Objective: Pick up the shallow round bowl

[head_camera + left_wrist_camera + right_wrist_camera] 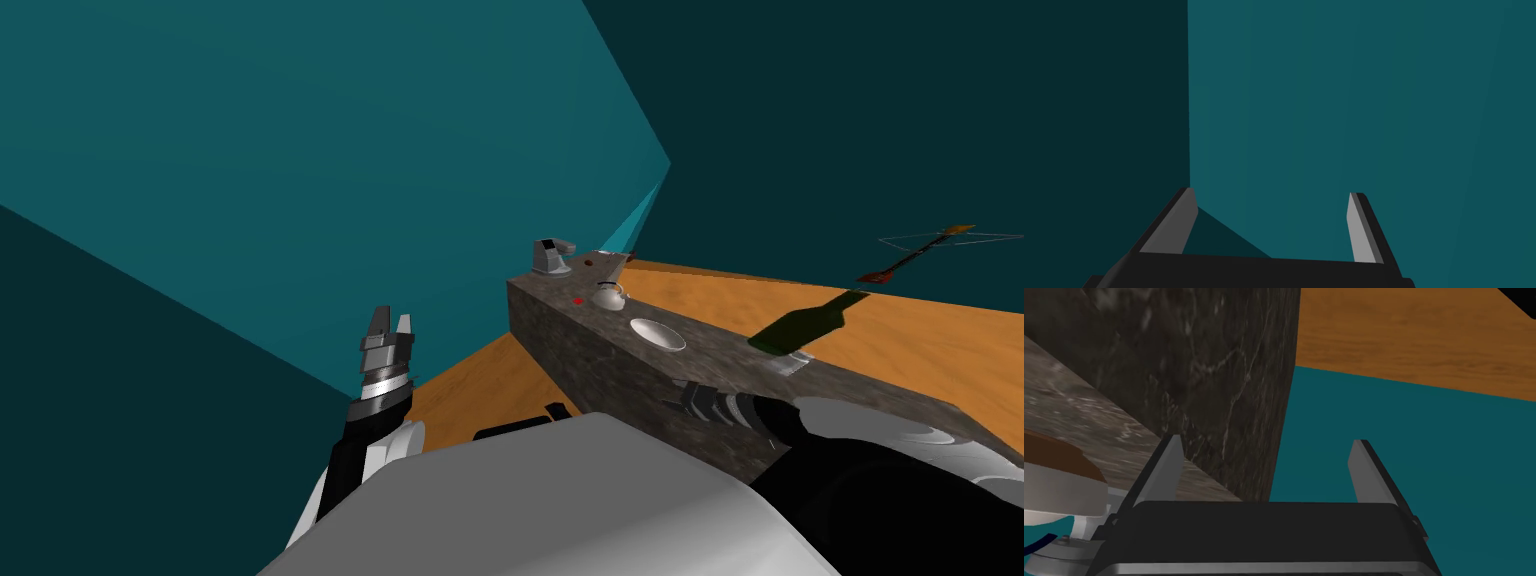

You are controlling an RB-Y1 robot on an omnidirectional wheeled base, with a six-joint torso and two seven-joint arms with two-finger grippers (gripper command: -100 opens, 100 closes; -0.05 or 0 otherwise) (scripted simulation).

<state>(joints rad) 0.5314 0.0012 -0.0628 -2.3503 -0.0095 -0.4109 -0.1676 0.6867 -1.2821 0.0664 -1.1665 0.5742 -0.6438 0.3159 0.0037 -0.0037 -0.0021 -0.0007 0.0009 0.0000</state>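
1. teal walls [300, 150] and an orange floor [900, 320] surround a dark stone counter [590, 360] in the head view. the shallow white bowl [658, 334] lies on the counter top, near the right pincer [675, 397] and just beyond it, not touching. a kettle [608, 295] stands farther past the bowl. the left pincer [390, 322] hangs well apart from the bowl, out beside the counter.
2. left wrist view: the left pincer [1271, 195] is spread wide and empty before a teal wall.
3. right wrist view: the right pincer [1269, 445] is spread wide, holding nothing, at the counter's edge.
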